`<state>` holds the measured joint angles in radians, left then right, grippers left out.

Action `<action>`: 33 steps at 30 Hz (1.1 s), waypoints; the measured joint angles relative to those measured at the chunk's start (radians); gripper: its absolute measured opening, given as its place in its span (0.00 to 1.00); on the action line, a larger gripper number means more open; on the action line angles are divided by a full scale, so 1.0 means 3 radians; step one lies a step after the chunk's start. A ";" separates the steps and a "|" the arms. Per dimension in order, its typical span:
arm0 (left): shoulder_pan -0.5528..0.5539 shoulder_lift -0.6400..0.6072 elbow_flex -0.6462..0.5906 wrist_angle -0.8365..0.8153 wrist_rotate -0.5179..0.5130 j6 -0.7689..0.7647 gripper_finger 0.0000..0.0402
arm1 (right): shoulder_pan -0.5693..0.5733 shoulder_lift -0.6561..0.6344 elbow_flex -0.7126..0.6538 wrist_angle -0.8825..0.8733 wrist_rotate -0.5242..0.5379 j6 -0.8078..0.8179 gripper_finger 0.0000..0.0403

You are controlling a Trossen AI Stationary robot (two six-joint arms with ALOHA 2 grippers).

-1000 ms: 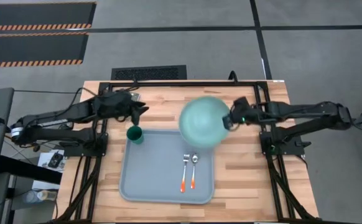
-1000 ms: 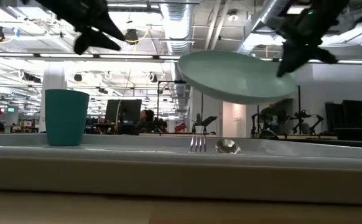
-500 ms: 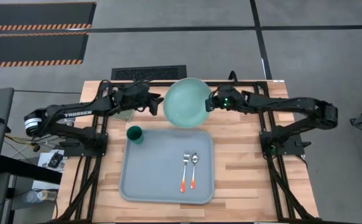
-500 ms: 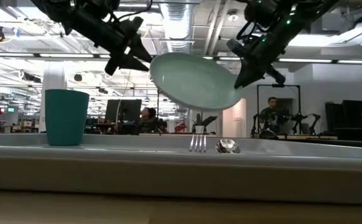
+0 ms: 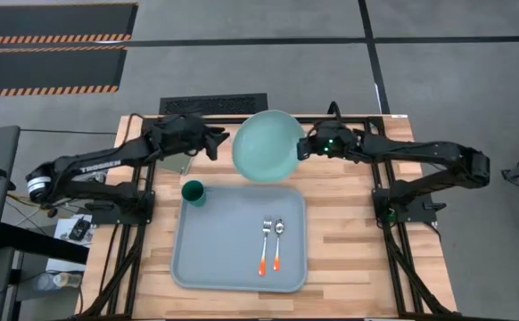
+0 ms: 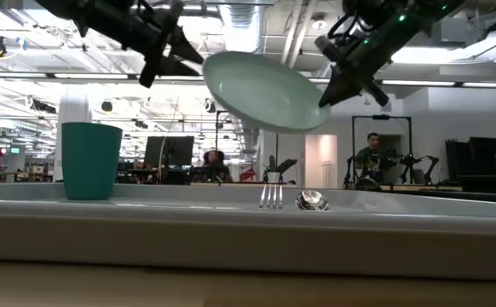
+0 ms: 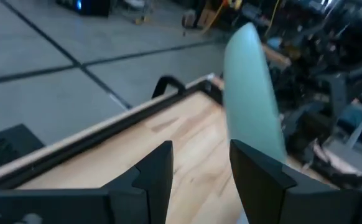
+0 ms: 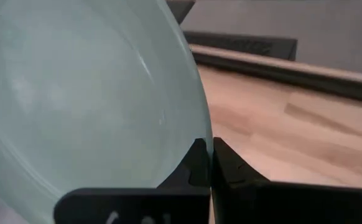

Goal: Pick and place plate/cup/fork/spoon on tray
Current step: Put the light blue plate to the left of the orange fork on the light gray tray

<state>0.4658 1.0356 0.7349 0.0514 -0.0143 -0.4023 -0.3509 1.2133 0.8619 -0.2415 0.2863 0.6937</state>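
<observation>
the right gripper point(image 5: 302, 150) is clamped on the rim of the plate point(image 5: 267, 146), its two fingers pinched together over the edge at the plate's 3 o'clock side, as the right wrist view shows. the plate hangs in the air, tilted, above the far part of the desk point(image 5: 358, 223) and just beyond the 12 o'clock edge of the tray point(image 5: 215, 259); it touches neither. a rim grip like this probably suits a wide, flat thing that cannot be spanned across, and the tilt follows from holding it at one edge only.

the left gripper point(image 5: 215, 145) sits at the plate's 9 o'clock side, close to the rim but not on it, with its fingers apart and nothing between them. it may be ready to steady or take the plate, though that is only a guess.

on the tray, the cup point(image 5: 193, 193) stands upright at the 10 o'clock corner, and the fork point(image 5: 264, 246) and spoon point(image 5: 277, 243) lie side by side toward 4 o'clock, handles pointing to 6. the middle of the tray seems left for the plate, the one piece not yet set down.
</observation>
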 joint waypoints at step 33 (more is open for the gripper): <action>0.0037 0.0517 0.0003 0.0457 0.0437 0.0030 0.18 | -0.0124 -0.0048 -0.0003 0.0182 0.0088 0.0018 0.03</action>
<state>0.4768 1.1906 0.7357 0.1886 0.1167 -0.3932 -0.3882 1.1988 0.8612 -0.1869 0.3126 0.6990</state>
